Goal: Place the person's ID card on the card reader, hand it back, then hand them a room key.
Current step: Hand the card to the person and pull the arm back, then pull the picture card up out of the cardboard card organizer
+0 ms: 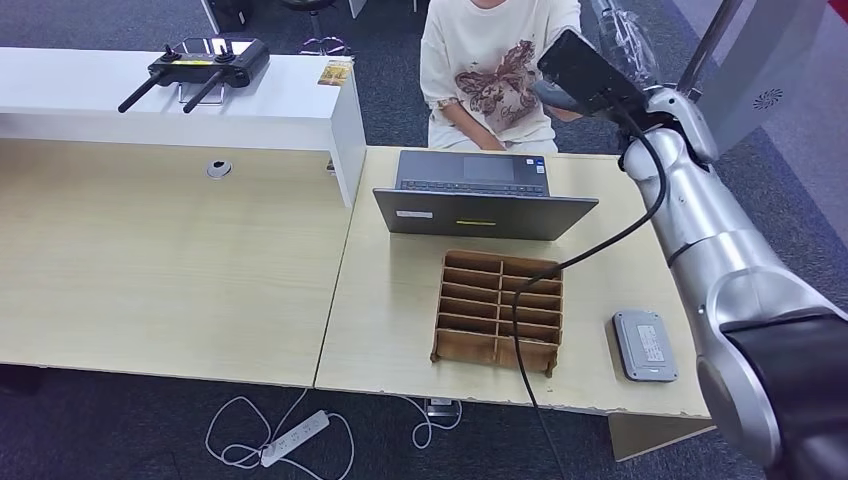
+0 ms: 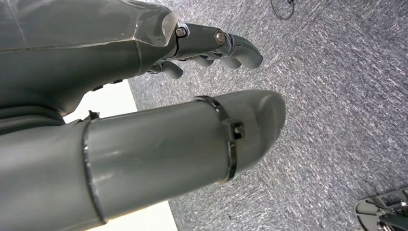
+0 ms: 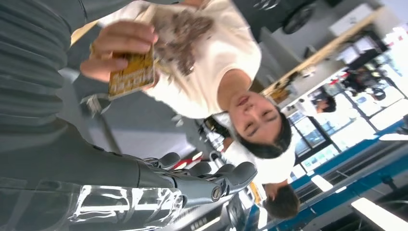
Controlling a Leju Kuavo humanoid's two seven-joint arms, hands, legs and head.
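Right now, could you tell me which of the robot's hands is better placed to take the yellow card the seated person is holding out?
The right hand: it is raised toward the person in the cream T-shirt, whose hand holds the yellow card close by. The left hand hangs over the grey carpet, away from the person.

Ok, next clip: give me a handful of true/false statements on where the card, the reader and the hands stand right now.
1. The person's hand holds a yellow card. True.
2. The card reader has a card lying on it. False: its top is bare.
3. The right hand grips the card. False: its fingers hold nothing; the person has the card.
4. The wooden divider tray sits between the laptop and the table's near edge. True.
5. The left hand rests on the table. False: it hangs over grey carpet.
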